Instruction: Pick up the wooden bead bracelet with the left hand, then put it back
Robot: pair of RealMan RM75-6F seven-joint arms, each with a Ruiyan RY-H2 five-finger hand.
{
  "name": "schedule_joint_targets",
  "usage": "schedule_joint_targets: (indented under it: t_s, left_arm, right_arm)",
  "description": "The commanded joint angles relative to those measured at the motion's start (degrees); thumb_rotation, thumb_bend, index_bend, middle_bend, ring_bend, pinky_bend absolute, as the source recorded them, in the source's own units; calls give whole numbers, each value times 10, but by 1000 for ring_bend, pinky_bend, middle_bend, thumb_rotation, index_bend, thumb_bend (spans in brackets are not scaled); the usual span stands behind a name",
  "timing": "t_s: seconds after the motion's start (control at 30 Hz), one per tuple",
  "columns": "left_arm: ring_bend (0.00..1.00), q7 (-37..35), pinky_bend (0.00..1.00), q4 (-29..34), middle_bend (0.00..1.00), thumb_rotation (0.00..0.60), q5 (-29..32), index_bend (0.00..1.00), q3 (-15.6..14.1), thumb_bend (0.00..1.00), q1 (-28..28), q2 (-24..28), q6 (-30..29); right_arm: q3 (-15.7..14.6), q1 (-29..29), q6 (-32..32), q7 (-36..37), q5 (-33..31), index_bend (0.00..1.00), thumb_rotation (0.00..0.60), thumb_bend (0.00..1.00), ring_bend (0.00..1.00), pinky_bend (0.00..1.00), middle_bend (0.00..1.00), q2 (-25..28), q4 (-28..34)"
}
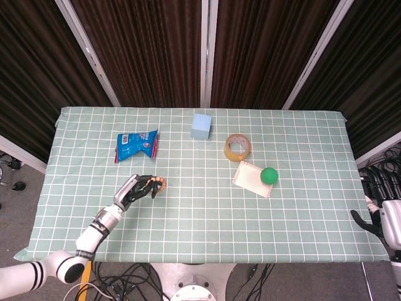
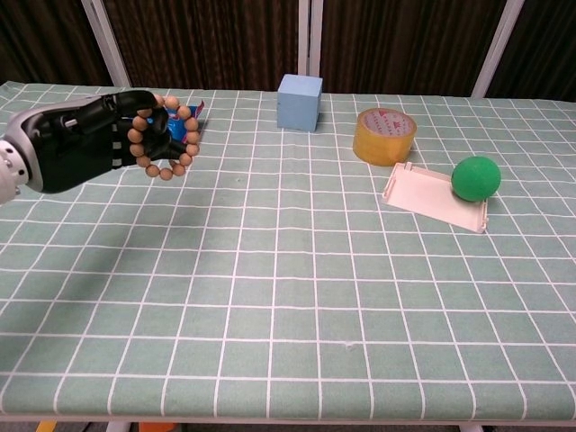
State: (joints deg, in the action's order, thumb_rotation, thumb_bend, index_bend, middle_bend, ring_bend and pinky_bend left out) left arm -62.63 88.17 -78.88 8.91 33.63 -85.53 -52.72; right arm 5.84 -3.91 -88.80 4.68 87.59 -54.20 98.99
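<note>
My left hand (image 2: 81, 148) holds the wooden bead bracelet (image 2: 165, 135) above the table at the left side. The ring of tan beads hangs from its fingertips, facing the chest camera. In the head view the same left hand (image 1: 133, 192) shows dark over the checked cloth, with the bracelet (image 1: 160, 184) at its tip. My right hand (image 1: 390, 219) hangs off the table's right edge, fingers apart, holding nothing.
A blue snack packet (image 1: 136, 145) lies behind the left hand. A light blue cube (image 1: 202, 125), a tape roll (image 1: 238, 147), a pink tray (image 1: 252, 178) and a green ball (image 1: 269, 175) sit toward the middle and right of the green checked tablecloth (image 1: 200, 238).
</note>
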Motion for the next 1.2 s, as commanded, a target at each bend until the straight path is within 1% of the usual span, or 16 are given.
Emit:
schedule_joint_targets:
  t_s: [0.03, 0.07, 0.2, 0.27, 0.33, 0.53, 0.8, 0.87, 0.9, 0.97, 1.13, 1.2]
  left_arm:
    - [332, 0, 129, -1, 711, 207, -3, 636, 0, 520, -1, -1, -3]
    - [332, 0, 130, -1, 711, 184, -3, 637, 0, 519, -1, -2, -3]
    - [332, -2, 130, -2, 711, 154, -5, 641, 2, 517, 0, -2, -2]
    - [332, -1, 131, -2, 711, 110, -7, 642, 2, 535, 0, -2, -3]
    - [332, 2, 131, -3, 711, 90, -7, 642, 1, 546, -1, -3, -5]
    - [332, 2, 131, -2, 714, 94, -9, 644, 1, 591, -3, -3, -8]
    - [332, 5, 132, -1, 712, 92, -14, 641, -1, 592, -3, -4, -12]
    - [332, 6, 134, 0, 712, 103, -14, 641, -1, 592, -3, -4, -12]
    - [332, 7, 134, -1, 712, 117, -14, 641, -1, 592, -3, -4, -11]
    - [332, 8, 135, -1, 712, 167, -11, 641, -1, 593, -3, -4, -9]
    - [332, 9, 135, -1, 712, 228, -5, 641, 1, 596, -3, -5, -6]
    - [332, 10, 136, -2, 712, 243, -4, 641, 1, 597, -3, -5, -5]
  right_arm:
    - [0, 1, -1, 0, 0, 0, 600, 118, 0, 0, 50, 0, 0]
    - [0, 1, -1, 0, -1, 0, 600, 118, 0, 0, 50, 1, 0]
    - [0, 2, -2, -1, 0, 0, 600, 118, 0, 0, 50, 2, 2]
    - [0, 2, -3, -2, 0, 0, 600, 118, 0, 0, 50, 2, 3]
    - [0, 2, -3, -3, 0, 0, 600, 118, 0, 0, 50, 2, 4]
    - [0, 4, -6, -5, 1, 0, 600, 119, 0, 0, 50, 3, 6]
    - [1, 5, -8, -6, 1, 0, 600, 119, 0, 0, 50, 4, 8]
    - [1, 6, -9, -6, 1, 0, 600, 119, 0, 0, 50, 4, 8]
    - [1, 6, -10, -7, 1, 0, 600, 119, 0, 0, 50, 4, 8]
    - [1, 6, -11, -7, 1, 0, 600, 119, 0, 0, 50, 3, 9]
    - [1, 7, -11, -6, 1, 0, 600, 119, 0, 0, 51, 3, 8]
    - [2, 7, -11, -6, 1, 0, 600, 119, 0, 0, 51, 3, 8]
